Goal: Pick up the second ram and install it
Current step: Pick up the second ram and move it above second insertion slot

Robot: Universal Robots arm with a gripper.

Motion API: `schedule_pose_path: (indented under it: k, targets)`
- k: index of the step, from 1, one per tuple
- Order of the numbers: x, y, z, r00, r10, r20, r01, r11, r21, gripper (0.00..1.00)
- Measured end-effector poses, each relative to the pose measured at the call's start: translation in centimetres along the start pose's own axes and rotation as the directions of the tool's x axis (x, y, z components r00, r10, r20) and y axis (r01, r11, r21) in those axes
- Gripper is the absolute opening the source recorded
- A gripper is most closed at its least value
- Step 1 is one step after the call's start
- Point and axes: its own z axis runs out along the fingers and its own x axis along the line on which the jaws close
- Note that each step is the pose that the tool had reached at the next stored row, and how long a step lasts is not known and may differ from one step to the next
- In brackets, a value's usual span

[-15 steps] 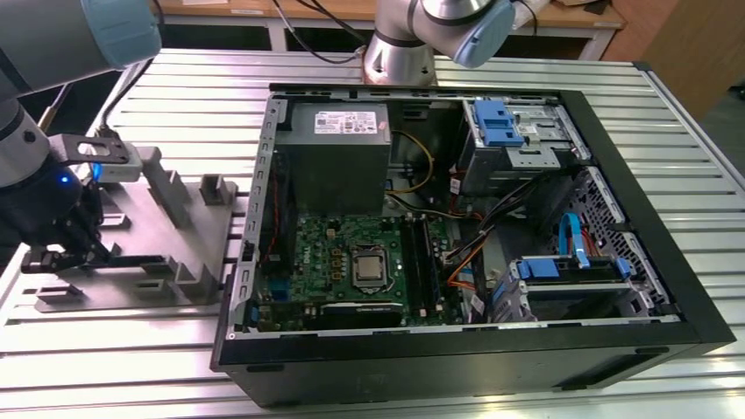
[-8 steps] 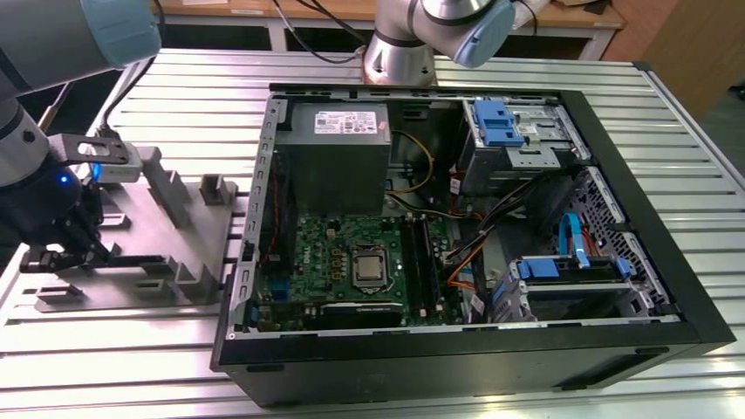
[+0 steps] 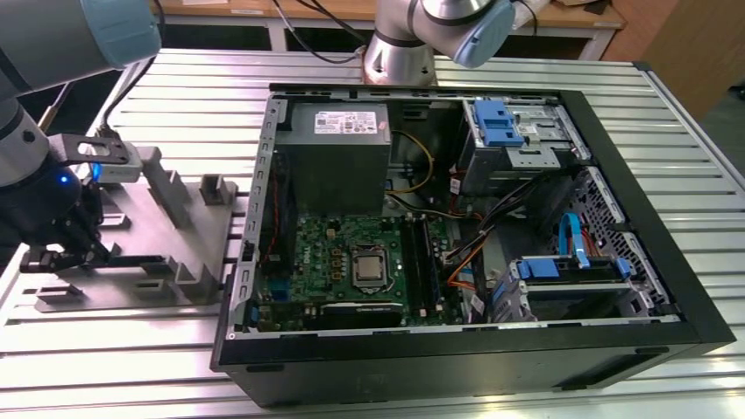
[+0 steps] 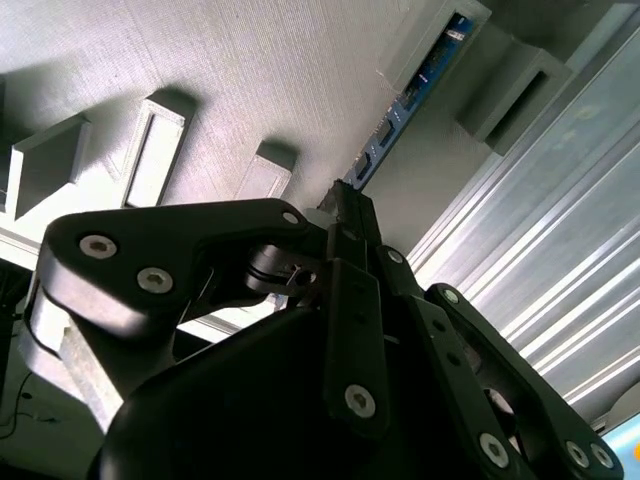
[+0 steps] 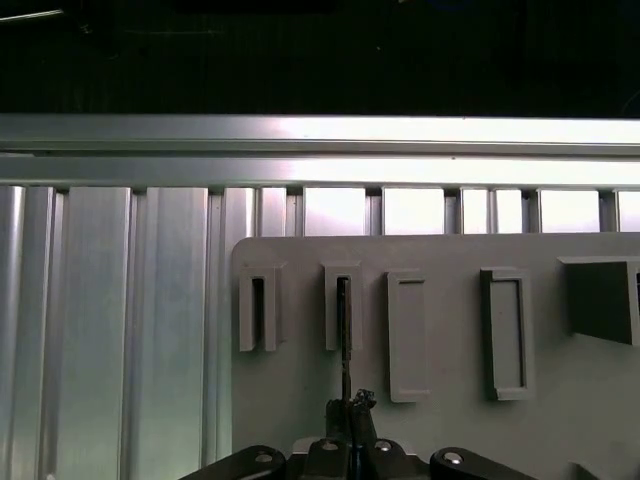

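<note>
Second wrist view, black jaws pinched on thin blue-green ram [image 4: 412, 92], standing in matte grey holder [image 4: 250, 80]

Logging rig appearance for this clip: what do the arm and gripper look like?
The arm is silver-grey tubing with light blue joint caps. The gripper is black, built of jointed links with silver pins. A cabled grey box rides the wrist.
</note>
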Motion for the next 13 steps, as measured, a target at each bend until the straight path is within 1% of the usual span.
schedule_pose_path:
  k: [3,7,8,9,13]
  targets:
    - [0.00,0.00,-0.01,1.0000,0.000,0.0001,0.000,1.0000,0.0001,0.12]
    - [-0.01,0.02,-0.50,1.0000,0.000,0.0000,0.000,1.0000,0.0000,0.12]
    - [-0.01,0.03,-0.71,1.0000,0.000,0.0000,0.000,1.0000,0.0000,0.12]
    - [-0.03,0.07,-1.67,1.0000,0.000,0.0000,0.000,1.0000,0.0001,0.12]
    - [-0.04,0.11,-2.48,1.0000,0.000,0.0000,0.000,1.0000,0.0000,0.12]
